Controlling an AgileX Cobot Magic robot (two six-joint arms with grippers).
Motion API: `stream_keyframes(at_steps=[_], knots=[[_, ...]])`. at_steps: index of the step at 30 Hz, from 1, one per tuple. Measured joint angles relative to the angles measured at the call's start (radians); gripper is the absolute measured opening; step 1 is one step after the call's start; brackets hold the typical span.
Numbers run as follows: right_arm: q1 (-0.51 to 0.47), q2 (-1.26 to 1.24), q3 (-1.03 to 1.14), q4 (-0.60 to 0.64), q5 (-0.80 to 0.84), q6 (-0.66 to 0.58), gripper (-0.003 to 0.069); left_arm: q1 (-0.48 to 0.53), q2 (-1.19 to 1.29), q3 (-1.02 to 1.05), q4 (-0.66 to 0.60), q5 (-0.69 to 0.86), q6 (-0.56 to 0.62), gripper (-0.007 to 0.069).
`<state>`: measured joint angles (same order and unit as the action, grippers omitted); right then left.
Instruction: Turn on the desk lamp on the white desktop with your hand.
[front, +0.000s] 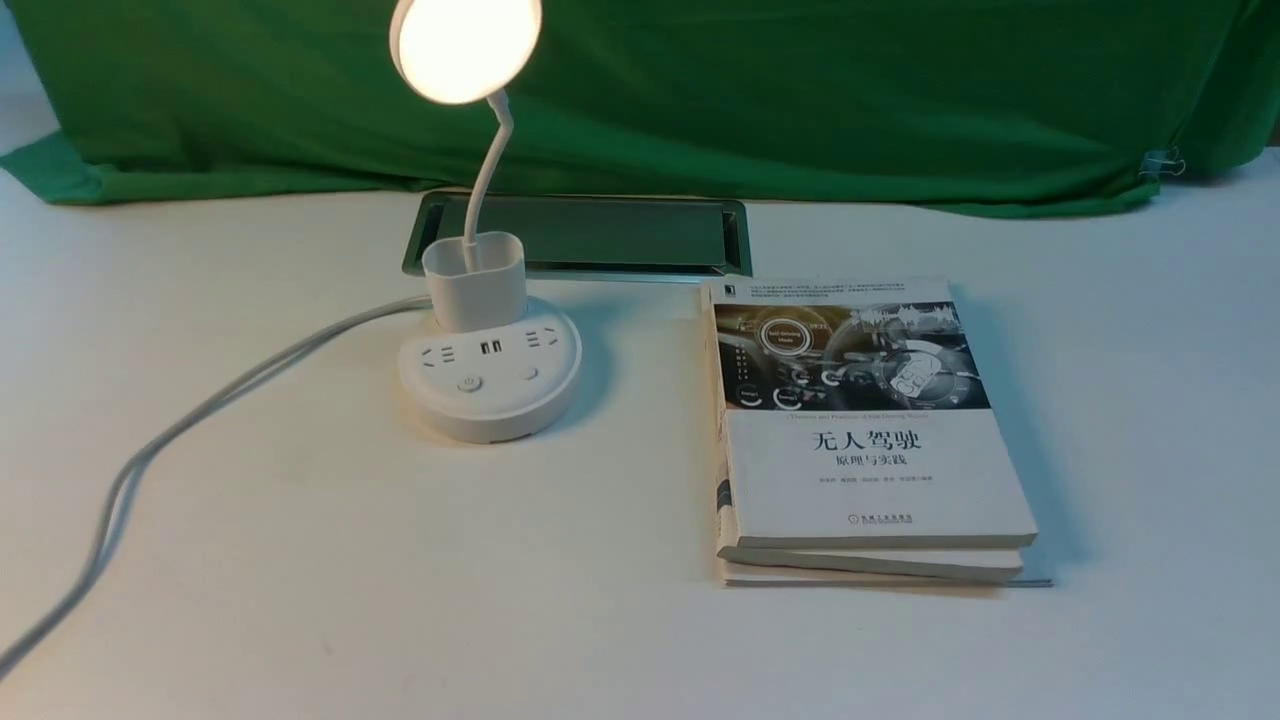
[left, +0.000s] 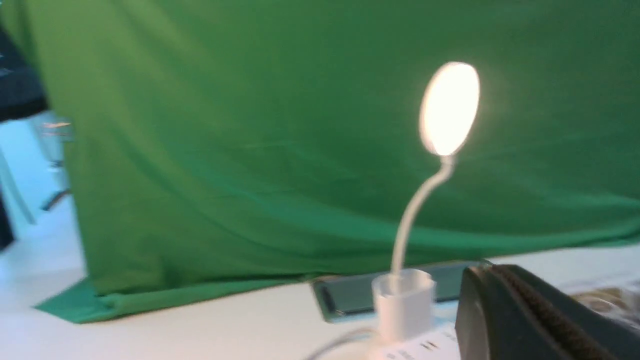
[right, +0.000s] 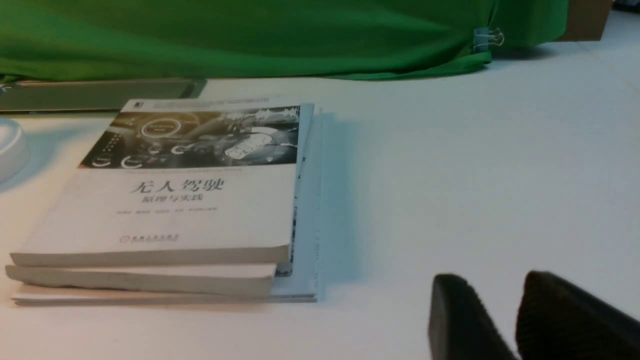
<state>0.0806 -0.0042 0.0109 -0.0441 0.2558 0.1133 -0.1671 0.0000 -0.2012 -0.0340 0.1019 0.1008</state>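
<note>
The matte white table (front: 300, 600) filled the front view, with a draped green cloth backdrop (front: 800, 90) along its far edge. On the right half lay a stack of white paperback books (front: 860, 440), and near its far left corner a rectangular metal-framed cable hatch (front: 600, 235) was set into the surface.

The white desk lamp (front: 490, 380) stood on the left half of the table, just in front of the hatch and well apart from the books. Its round puck base sat flat, and its thin neck rose upright from the cup-shaped holder and curved to the round disc head (front: 465, 45), which glowed warm white. A grey power cord (front: 200, 420) trailed from the base toward the robot's left. The two small round buttons (front: 470, 384) sat on the near side of the base, facing the robot.

Neither arm showed in the front view. In the left wrist view the black left gripper (left: 492, 280) was closed, with its pads pressed together on nothing. The lamp's holder lay just ahead of its tip, so the left arm was the nearer one. The black right gripper (right: 500, 295) had its fingers parted and empty, low over bare table beside the books, which lay between it and the lamp.

With the head lit, the switching looked done; any further press would fall to the left gripper, coming down onto the near buttons.
</note>
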Motion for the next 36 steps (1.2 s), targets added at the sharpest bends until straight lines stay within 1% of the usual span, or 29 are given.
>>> stream_keyframes(at_steps=[3, 6, 8, 10, 11, 14, 15, 17, 18, 24, 36], knots=[[0.000, 0.000, 0.000, 0.000, 0.000, 0.000, 0.0239, 0.063, 0.000, 0.072, 0.034, -0.111, -0.002, 0.0001], [0.000, 0.000, 0.000, 0.000, 0.000, 0.000, 0.0239, 0.087, 0.001, 0.157, 0.034, -0.206, -0.003, 0.0001], [0.000, 0.000, 0.000, 0.000, 0.000, 0.000, 0.0239, 0.087, 0.000, 0.186, 0.034, -0.223, -0.003, 0.0001], [0.000, 0.000, 0.000, 0.000, 0.000, 0.000, 0.0239, 0.089, -0.002, 0.203, 0.041, -0.152, -0.006, 0.0001], [0.000, 0.000, 0.000, 0.000, 0.000, 0.000, 0.0239, 0.089, -0.002, 0.204, 0.041, -0.144, -0.006, 0.0001], [0.000, 0.000, 0.000, 0.000, 0.000, 0.000, 0.0239, 0.092, -0.002, 0.206, 0.034, 0.008, -0.006, 0.0001], [0.000, 0.000, 0.000, 0.000, 0.000, 0.000, 0.0239, 0.092, -0.002, 0.206, 0.034, 0.019, -0.007, 0.0001], [0.000, 0.000, 0.000, 0.000, 0.000, 0.000, 0.0239, 0.092, -0.002, 0.206, 0.016, 0.125, -0.009, 0.0001], [0.000, 0.000, 0.000, 0.000, 0.000, 0.000, 0.0239, 0.092, -0.002, 0.206, 0.013, 0.142, -0.009, 0.0001], [0.000, 0.000, 0.000, 0.000, 0.000, 0.000, 0.0239, 0.092, -0.002, 0.206, -0.013, 0.163, -0.026, 0.0001], [0.000, 0.000, 0.000, 0.000, 0.000, 0.000, 0.0239, 0.092, -0.002, 0.206, -0.023, 0.155, -0.029, 0.0001]])
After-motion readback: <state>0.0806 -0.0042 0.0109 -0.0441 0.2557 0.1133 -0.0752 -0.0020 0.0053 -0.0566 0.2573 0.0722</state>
